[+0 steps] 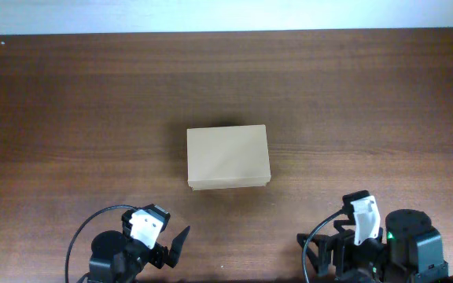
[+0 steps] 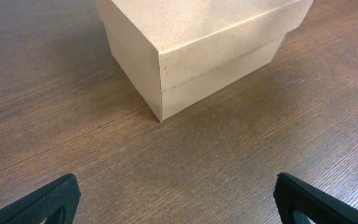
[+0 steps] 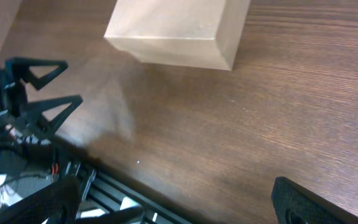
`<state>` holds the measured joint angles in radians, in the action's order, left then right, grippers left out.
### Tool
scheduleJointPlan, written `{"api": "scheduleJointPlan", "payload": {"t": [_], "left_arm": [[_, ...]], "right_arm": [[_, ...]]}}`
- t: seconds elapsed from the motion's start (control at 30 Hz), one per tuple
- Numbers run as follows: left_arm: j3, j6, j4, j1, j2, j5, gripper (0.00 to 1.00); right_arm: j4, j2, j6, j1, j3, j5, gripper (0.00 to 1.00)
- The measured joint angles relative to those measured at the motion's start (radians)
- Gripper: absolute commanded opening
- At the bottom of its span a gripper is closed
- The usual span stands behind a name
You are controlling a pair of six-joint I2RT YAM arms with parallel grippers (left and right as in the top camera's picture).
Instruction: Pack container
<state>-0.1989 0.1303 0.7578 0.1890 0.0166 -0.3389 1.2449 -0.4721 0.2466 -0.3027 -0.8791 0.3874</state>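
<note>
The container (image 1: 228,157) is a plain tan cardboard box with its lid down, resting mid-table. In the left wrist view the container (image 2: 210,37) shows one corner and two side walls, and in the right wrist view the container (image 3: 179,31) lies at the top. My left gripper (image 1: 160,240) waits near the front edge, left of and below the box. Its jaws stand open with only bare wood between them (image 2: 176,199). My right gripper (image 1: 325,240) sits at the front right, open and holding nothing (image 3: 176,199). Neither gripper touches the box.
The dark wood table (image 1: 69,102) runs to a pale wall at the back. The right wrist view catches the table's front edge with black frame rails (image 3: 117,199) below it. My left arm's fingers (image 3: 42,93) show at the left of that view.
</note>
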Motion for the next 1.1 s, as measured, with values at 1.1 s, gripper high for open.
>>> {"api": "scheduleJointPlan", "payload": {"t": [1.1], "left_arm": [[0.001,0.000,-0.003,0.000,-0.002,0.007,0.99]], "right_arm": [[-0.539,0.457,-0.157,-0.155,0.708,-0.249,0.99]]}}
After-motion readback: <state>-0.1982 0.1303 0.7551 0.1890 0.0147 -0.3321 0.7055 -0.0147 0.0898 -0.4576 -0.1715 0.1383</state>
